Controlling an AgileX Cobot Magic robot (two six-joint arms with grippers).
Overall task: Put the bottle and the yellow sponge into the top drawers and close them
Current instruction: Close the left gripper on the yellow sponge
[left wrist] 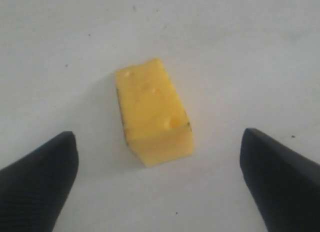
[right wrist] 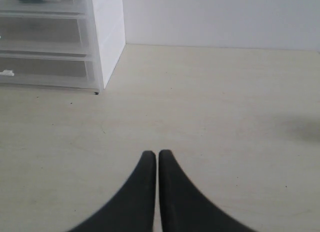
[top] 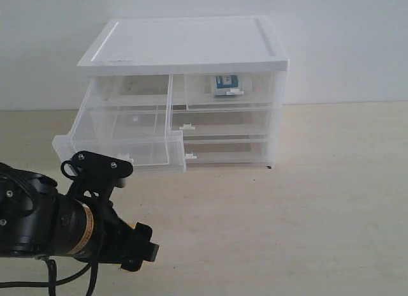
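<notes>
Nearest to us, well in front of the cabinet (top: 185, 44) and toward its left side, the left arm (top: 57, 222) leans low over the table (top: 306, 207). From its wrist we see the left gripper (left wrist: 159, 137) spread wide. Its two dark fingers (left wrist: 40, 177) stand on either side of the yellow sponge (left wrist: 154, 112) and touch neither face of it. The sponge lies on the table, outside the cabinet. In the wide view the arm hides it, so we cannot say just where it lies against the cabinet. The right gripper (right wrist: 158, 157) hangs over the table off the cabinet's right front corner, its fingers pressed together on nothing. Farther back, the left top drawer (top: 121, 130) stands well out of the cabinet, its front sagging a little. Beside it the right top drawer (top: 255, 88) sits flush in the cabinet, and through its clear front we see the bottle (top: 225, 84) inside. Below them the two full-width drawers (top: 223, 127) are shut.
</notes>
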